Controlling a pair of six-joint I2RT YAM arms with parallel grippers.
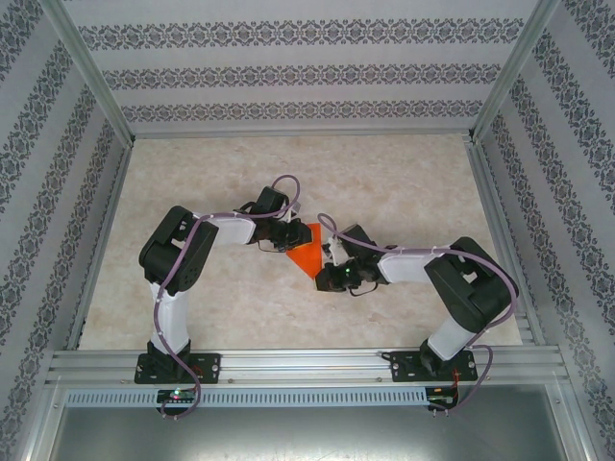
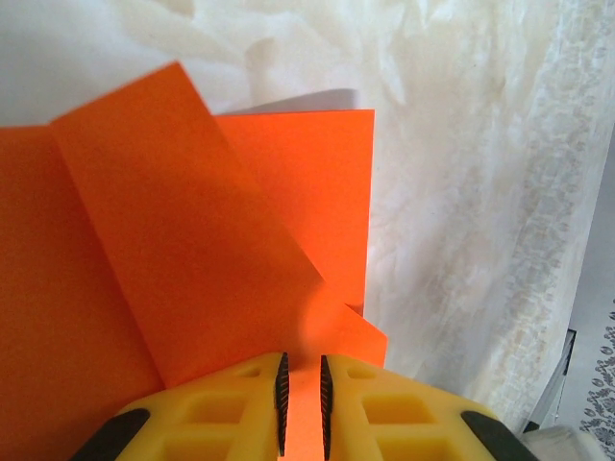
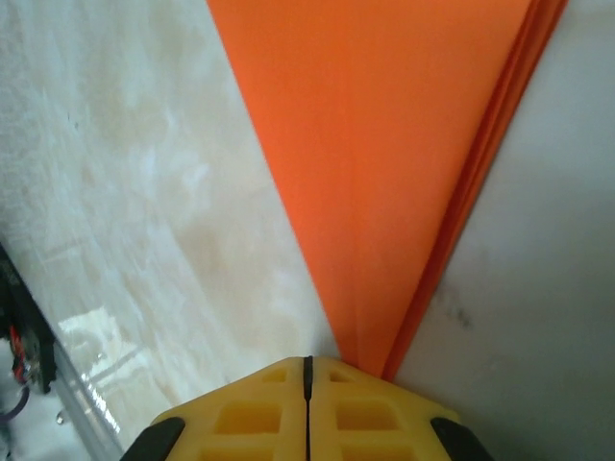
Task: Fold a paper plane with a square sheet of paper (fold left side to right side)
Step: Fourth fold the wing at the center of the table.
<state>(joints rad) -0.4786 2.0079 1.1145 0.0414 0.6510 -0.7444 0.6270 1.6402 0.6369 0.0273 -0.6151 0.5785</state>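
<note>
The left gripper (image 2: 303, 376) holds its yellow fingers part open around a raised edge of the thin, bright orange paper sheet (image 2: 192, 250), which is creased into overlapping flaps. The right gripper (image 3: 307, 365) is pressed shut at the sheet's pointed end; I cannot tell whether it pinches paper. The sheet lies between the arms on the pale marbled tabletop (image 1: 404, 173). A later fold seems in hand. The next move calls for carrying the left flap rightward, edges aligned.

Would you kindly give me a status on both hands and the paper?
Left hand part open around folded orange paper. Right hand shut on its pointed end. Flaps folded, plane unfinished.
</note>
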